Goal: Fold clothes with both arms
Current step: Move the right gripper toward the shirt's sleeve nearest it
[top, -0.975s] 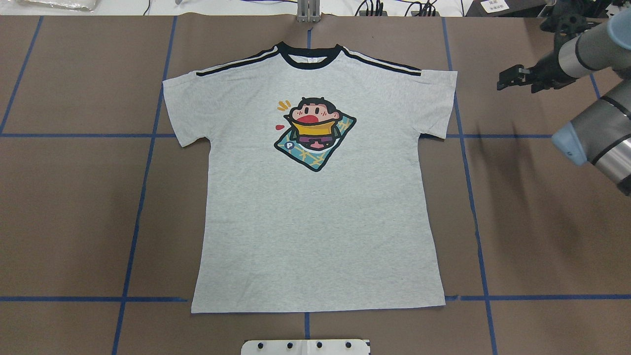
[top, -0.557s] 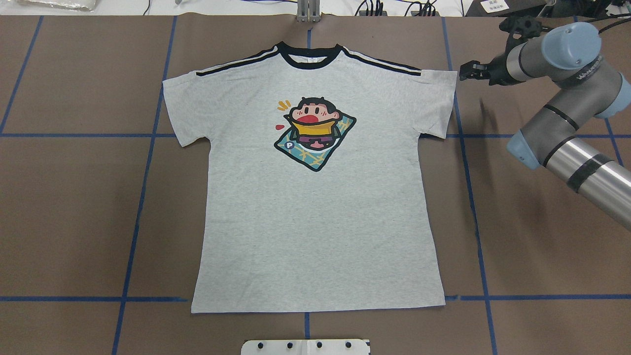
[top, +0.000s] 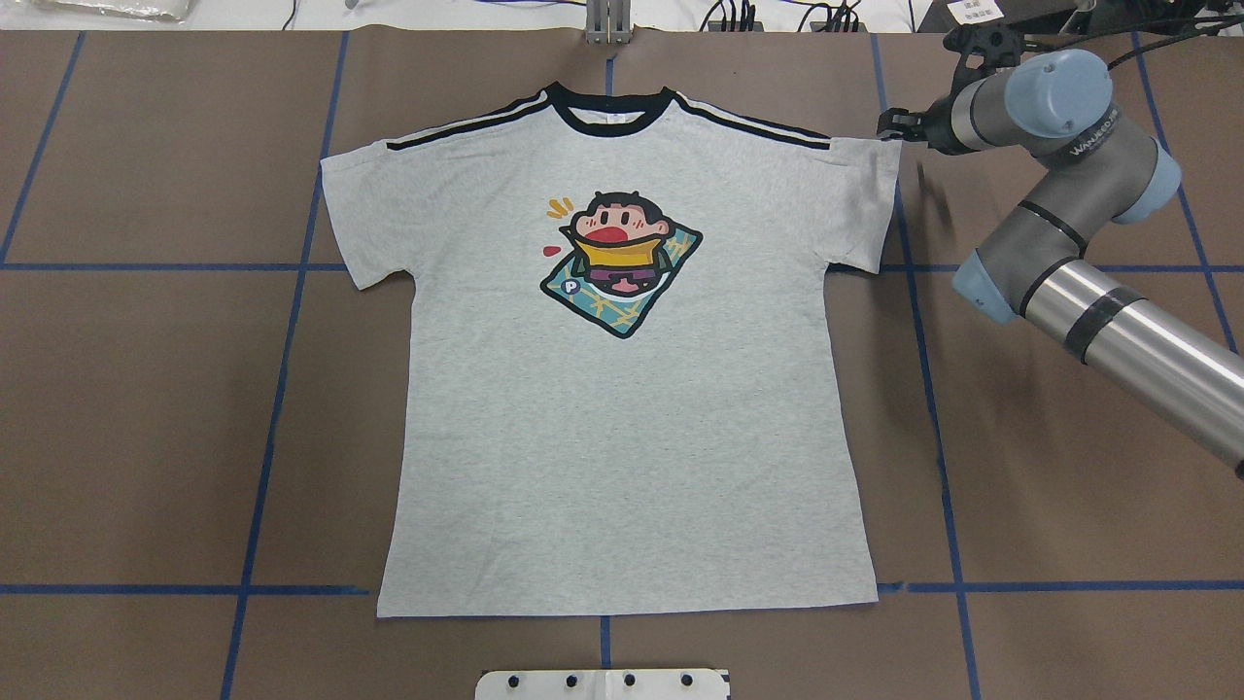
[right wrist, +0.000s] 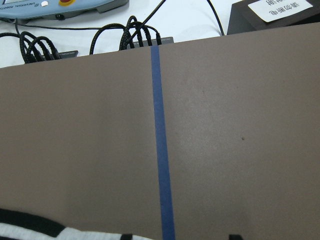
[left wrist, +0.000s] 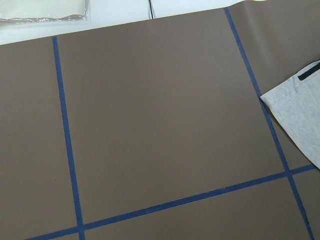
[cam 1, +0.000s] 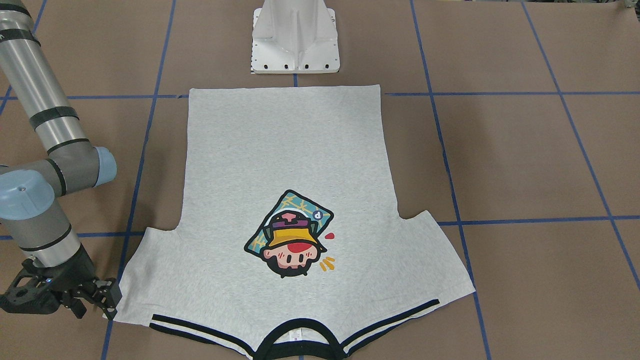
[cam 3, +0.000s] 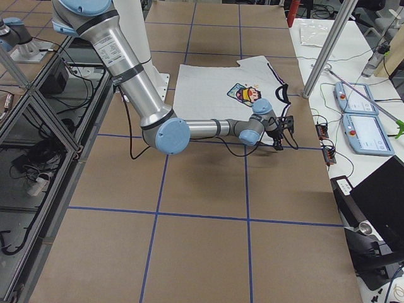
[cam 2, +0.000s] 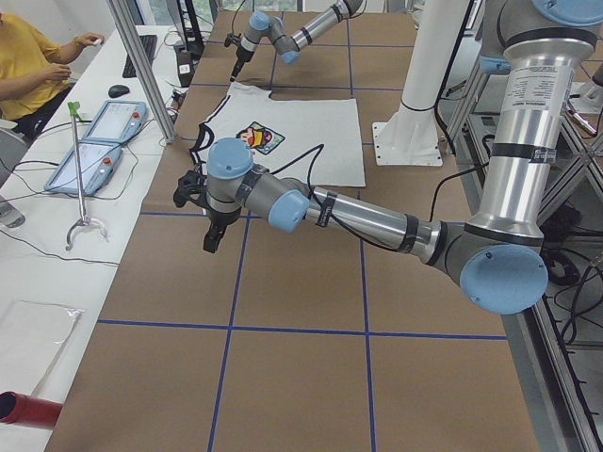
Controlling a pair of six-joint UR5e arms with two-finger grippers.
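The grey T-shirt lies flat and print-up, its black collar at the far side. My right gripper hovers at the top outer corner of the shirt's right sleeve, low over the table, open and holding nothing. Its wrist view shows the striped shoulder edge and two fingertips set apart. My left gripper shows only in the exterior left view, off the shirt's left sleeve; I cannot tell whether it is open. The left wrist view catches that sleeve corner.
The white pedestal base stands at the hem side. Blue tape lines grid the brown table. Cables and a metal post line the far edge. Teach pendants and a seated person are beyond it.
My right arm has swung in from the right edge, carrying its gripper leftwards to the shirt's right sleeve corner. The shirt has not moved.
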